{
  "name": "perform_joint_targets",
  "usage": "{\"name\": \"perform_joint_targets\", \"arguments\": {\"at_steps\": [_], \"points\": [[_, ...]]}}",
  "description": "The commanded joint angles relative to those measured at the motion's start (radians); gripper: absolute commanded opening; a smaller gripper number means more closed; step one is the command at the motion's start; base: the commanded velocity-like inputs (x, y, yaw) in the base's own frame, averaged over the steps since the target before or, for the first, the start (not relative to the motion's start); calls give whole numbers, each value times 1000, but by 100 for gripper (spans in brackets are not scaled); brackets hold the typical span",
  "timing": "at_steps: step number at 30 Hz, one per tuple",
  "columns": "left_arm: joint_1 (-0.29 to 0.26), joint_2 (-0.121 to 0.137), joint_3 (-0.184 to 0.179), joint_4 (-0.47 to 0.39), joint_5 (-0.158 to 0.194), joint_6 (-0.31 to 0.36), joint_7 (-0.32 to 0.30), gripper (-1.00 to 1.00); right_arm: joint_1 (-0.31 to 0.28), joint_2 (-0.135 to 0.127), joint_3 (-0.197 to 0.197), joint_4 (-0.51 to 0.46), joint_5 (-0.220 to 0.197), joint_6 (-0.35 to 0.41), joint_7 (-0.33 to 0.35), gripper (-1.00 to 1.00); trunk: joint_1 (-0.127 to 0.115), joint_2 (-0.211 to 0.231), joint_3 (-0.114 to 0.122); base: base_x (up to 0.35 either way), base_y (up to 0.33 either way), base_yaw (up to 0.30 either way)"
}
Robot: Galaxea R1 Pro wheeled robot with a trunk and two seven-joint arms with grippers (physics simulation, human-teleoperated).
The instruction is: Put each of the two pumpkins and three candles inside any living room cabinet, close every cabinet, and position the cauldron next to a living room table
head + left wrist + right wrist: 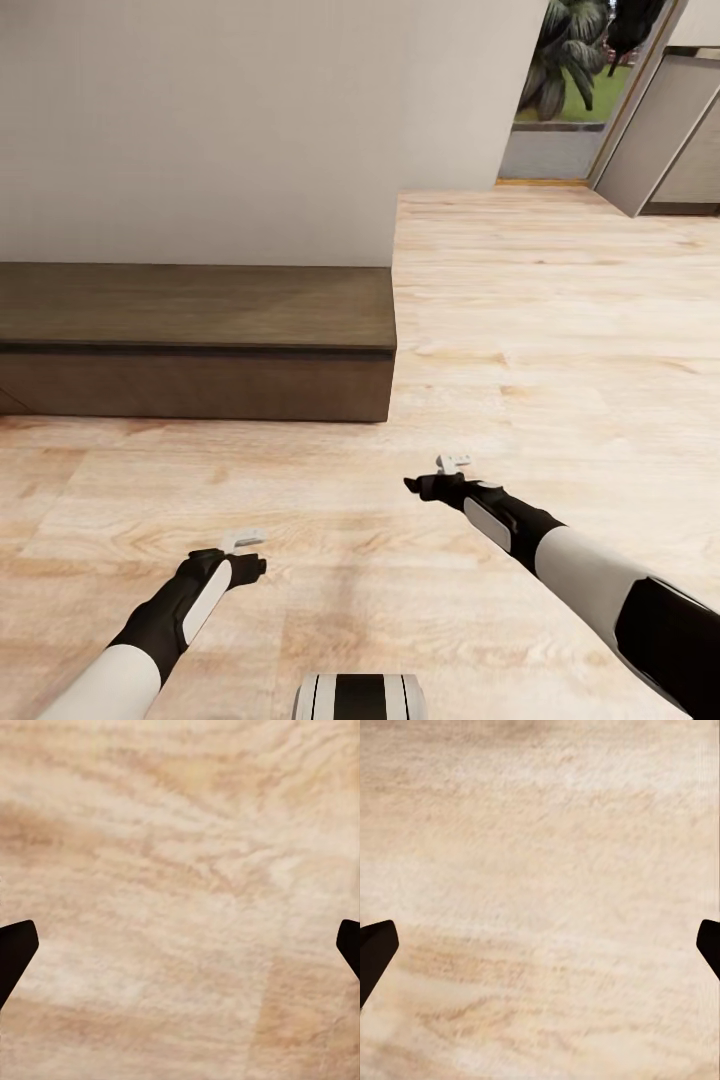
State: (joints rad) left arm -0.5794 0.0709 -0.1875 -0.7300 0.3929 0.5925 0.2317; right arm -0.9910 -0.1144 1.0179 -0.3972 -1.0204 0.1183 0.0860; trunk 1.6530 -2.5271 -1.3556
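Left jaws: the left gripper (247,540) is held spread wide and empty; in the left wrist view its dark fingertips (15,952) are seen at opposite sides of the picture, with bare plank between them.
Right jaws: the right gripper (455,463) is likewise spread and empty; in the right wrist view the fingertips (375,952) are set far apart over pale wood grain.
Left arm: the left arm (150,640) is extended forward and low, black at the wrist and white further back, above the floor (540,330).
Right arm: the right arm (580,570) is stretched forward, its gripper carried further ahead than the left one.
Floor: light wood planks are seen under both grippers; nothing is touched by either.
Cabinet: the cabinet (200,375) is placed against the wall (200,120), ahead of the left arm and well apart from both grippers; its dark-brown front is seen shut and flat, and its top is bare. Its right end is met by the open floor.
Doorway: a glazed opening (560,90) with greenery behind it is seen at the far right.
Robot base: a white and black striped part (360,697) is seen between the arms, nearest the camera.
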Motion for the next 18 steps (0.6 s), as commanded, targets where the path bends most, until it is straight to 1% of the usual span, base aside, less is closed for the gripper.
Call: {"name": "perform_joint_targets", "arguments": {"at_steps": [1, 9, 10, 14, 18], "points": [[0, 1, -6, -2, 11, 3, 9, 100, -1, -1, 4, -1, -6, -3, 1, 100, 0, 0, -1, 0, 0, 0], [0, 1, -6, -2, 11, 3, 9, 100, -1, 0, 5, -2, -6, -48, -1, 100, 0, 0, -1, 0, 0, 0], [0, 1, -6, -2, 11, 3, 9, 100, 0, 0, 5, -2, -6, -75, -1, 100, 0, 0, -1, 0, 0, 0], [0, 1, -6, -2, 11, 3, 9, 100, 0, 0, 5, -2, -5, -75, -1, 100, 0, 0, -1, 8, 0, 0], [0, 2, -5, -2, 11, 3, 9, 100, 0, 0, 5, -1, -4, -75, -2, 100, 0, 0, -1, 159, 0, 0]]}}
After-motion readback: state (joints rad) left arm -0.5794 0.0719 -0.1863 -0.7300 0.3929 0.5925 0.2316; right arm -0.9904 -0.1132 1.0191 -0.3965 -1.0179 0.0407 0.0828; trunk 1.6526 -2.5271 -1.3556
